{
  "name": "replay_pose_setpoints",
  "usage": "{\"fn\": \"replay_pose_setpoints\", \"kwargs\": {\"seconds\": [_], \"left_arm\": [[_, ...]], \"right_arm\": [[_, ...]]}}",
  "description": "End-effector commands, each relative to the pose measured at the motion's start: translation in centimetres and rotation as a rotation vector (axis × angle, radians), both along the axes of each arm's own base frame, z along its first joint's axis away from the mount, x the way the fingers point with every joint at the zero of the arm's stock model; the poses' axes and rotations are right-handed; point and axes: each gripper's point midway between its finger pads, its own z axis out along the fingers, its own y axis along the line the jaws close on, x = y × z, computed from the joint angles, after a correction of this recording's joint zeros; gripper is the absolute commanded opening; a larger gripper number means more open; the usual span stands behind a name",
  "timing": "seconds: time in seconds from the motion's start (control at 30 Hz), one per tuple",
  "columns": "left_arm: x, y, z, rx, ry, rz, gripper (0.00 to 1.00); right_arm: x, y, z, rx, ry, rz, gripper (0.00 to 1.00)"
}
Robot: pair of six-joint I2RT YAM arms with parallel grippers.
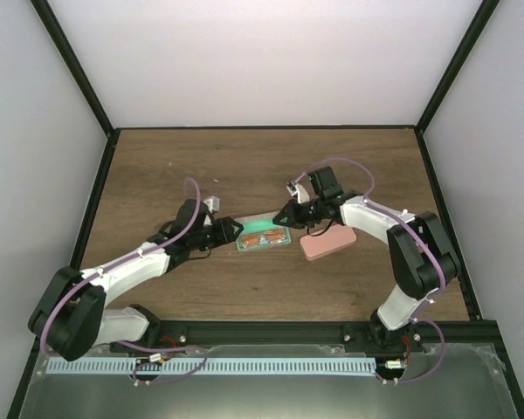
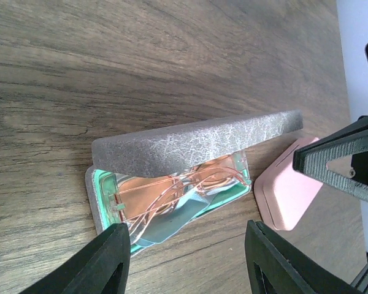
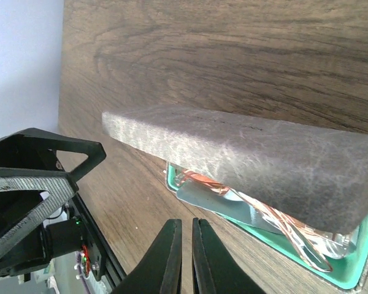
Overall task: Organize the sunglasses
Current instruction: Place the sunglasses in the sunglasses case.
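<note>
Near the centre of the top view, on the wooden worktop, a grey case lies with its lid half raised over a teal lining. The orange-lensed sunglasses lie folded inside it, resting on a light blue cloth. A pink case sits shut just to the lower right of the grey one.

The left jaws stand released, their fingers either side of the case's near edge and grasping nothing. The right jaws are clenched on nothing, their fingers pressed together and pointing at the lid's free edge.

The step in hand looks like shutting the lid over the glasses. It would go best with the clenched right tips set on top of the lid, mid-length near its free edge, and pressed straight down. Meanwhile the left jaws could steady the base so that it does not slide. The thin wire arms and the cloth's loose corner should lie wholly inside the rim first, or the lid may pinch them.

The lid hides the hinge side and part of the frame. Whether the left fingers touch the case cannot be told. No purple-pink pair shows in any view, and the pink case's contents are unseen.
</note>
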Motion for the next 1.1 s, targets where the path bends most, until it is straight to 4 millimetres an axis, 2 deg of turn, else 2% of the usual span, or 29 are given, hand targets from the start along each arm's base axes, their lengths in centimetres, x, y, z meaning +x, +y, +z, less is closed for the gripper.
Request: {"fn": "replay_pose_setpoints", "kwargs": {"seconds": [0.0,0.1,0.2,0.3,0.37,0.43,0.57,0.6,0.67,0.77,0.83,0.93,1.07], "left_arm": [[0.3,-0.3,2.1,-0.020,-0.053,-0.013,0.53],[0.2,-0.4,2.1,-0.009,-0.059,-0.026,0.53],[0.4,-0.3,2.3,-0.002,-0.066,-0.025,0.53],[1.5,-0.5,4.0,-0.002,-0.103,-0.004,0.53],[3.2,-0.8,5.2,0.029,-0.126,0.015,0.53],[5.2,-1.4,6.2,0.088,-0.146,0.008,0.52],[9.6,-3.7,9.2,0.147,-0.221,-0.042,0.51],[11.0,-4.4,10.5,0.146,-0.250,-0.048,0.52],[13.0,-5.3,10.9,0.155,-0.255,-0.069,0.52],[15.0,-6.8,9.2,0.165,-0.218,-0.124,0.52],[15.4,-7.7,7.3,0.162,-0.171,-0.161,0.51],[15.1,-8.6,4.4,0.147,-0.103,-0.183,0.51],[13.9,-8.9,1.7,0.148,-0.035,-0.192,0.53]], "right_arm": [[1.3,1.3,5.7,0.073,-0.097,0.025,0.07],[2.4,1.6,7.4,0.075,-0.137,0.016,0.07],[3.8,1.9,7.4,0.049,-0.146,0.009,0.07],[4.9,2.1,7.0,0.023,-0.143,0.000,0.07],[4.9,2.2,7.5,0.033,-0.151,0.004,0.07],[4.4,1.9,7.8,0.033,-0.166,0.001,0.07],[2.1,0.8,6.6,0.009,-0.183,0.005,0.07],[1.3,0.6,5.9,-0.010,-0.190,0.011,0.07],[-0.5,0.0,3.6,-0.057,-0.175,0.011,0.07],[-2.9,-0.3,1.4,-0.066,-0.144,0.021,0.07],[-3.8,-0.3,0.3,-0.083,-0.149,0.026,0.07],[-4.2,0.0,-1.0,-0.119,-0.169,0.045,0.07],[-4.4,0.4,-3.3,-0.190,-0.191,0.065,0.06]]}}
